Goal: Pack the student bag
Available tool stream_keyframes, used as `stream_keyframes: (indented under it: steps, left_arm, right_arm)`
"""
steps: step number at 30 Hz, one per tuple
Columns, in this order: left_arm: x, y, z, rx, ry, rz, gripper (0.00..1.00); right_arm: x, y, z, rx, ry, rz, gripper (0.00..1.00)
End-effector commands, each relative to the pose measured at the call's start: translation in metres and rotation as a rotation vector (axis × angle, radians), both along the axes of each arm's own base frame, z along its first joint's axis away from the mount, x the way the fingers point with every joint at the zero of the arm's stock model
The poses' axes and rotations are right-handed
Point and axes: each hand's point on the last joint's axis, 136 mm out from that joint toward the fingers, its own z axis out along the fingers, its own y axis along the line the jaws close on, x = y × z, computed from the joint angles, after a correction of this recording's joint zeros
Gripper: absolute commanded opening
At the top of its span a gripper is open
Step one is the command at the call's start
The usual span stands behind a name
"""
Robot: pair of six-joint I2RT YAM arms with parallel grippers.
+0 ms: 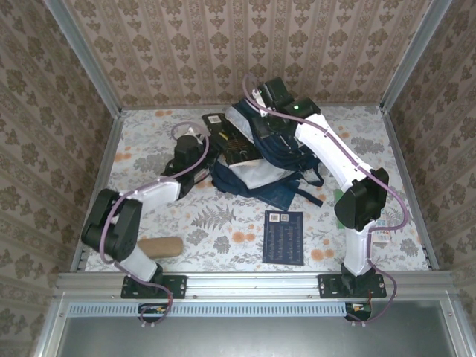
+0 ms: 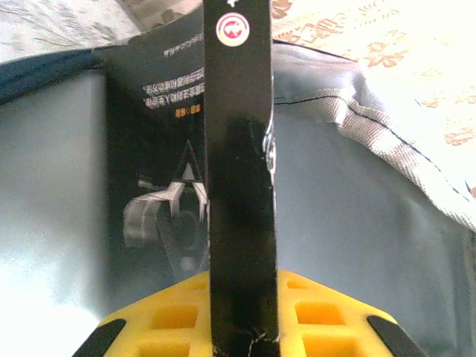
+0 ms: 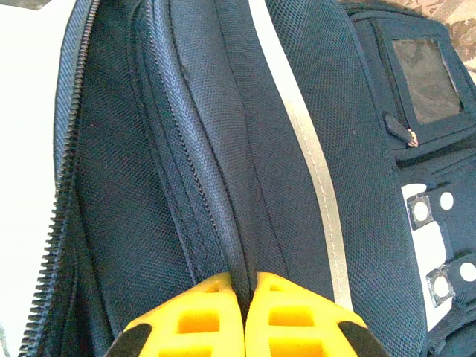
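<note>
From above, the navy-blue fabric student bag (image 1: pixel 260 171) lies mid-table towards the back. The left gripper (image 1: pixel 210 152) meets a flat black printed box (image 1: pixel 234 143) at the bag's mouth, its tips hard to see.

Left wrist: yellow fingers (image 2: pixel 171 316) clamp the box's edge; its print is upside down and unreadable.

Right wrist: the right gripper (image 3: pixel 244 316) pinches a mesh fold beside a white stripe (image 3: pixel 316 171).

1. Top view: bright, even, diffuse light; only soft shadows lie on the table (image 1: pixel 223 223); detail is sharp.
2. Left wrist: the close black box (image 2: pixel 238 223) is blurred; the lower left washes out pale.
3. Right wrist: the student bag (image 3: pixel 186 149) mesh is crisp; the left edge is overexposed white.
</note>
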Motion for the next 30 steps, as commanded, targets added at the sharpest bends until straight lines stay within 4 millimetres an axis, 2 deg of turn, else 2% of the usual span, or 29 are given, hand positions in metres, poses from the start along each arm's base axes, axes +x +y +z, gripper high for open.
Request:
stream_keyframes:
  steps: [1,5,17,24,28,30]
  left_arm:
    - [0.015,-0.021,0.082,-0.183,-0.233,-0.014,0.0]
    - [0.029,-0.039,0.08,-0.203,-0.24,-0.033,0.0]
    - [0.067,-0.092,0.038,-0.215,-0.254,-0.07,0.0]
    - [0.077,-0.125,0.004,-0.097,-0.198,-0.117,0.0]
    - [0.077,-0.134,-0.013,-0.029,-0.165,-0.122,0.0]
    - [0.075,-0.134,-0.012,-0.036,-0.168,-0.132,0.0]
  right_arm:
    - [0.007,0.006,0.042,0.113,-0.079,-0.015,0.0]
    - [0.009,0.002,0.042,0.133,-0.072,-0.024,0.0]
    - [0.011,0.003,0.047,0.187,-0.06,-0.02,0.0]
    - [0.011,0.005,0.052,0.206,-0.062,-0.013,0.0]
    - [0.01,0.006,0.056,0.213,-0.067,-0.01,0.0]
    - [0.009,0.004,0.056,0.206,-0.067,-0.012,0.0]
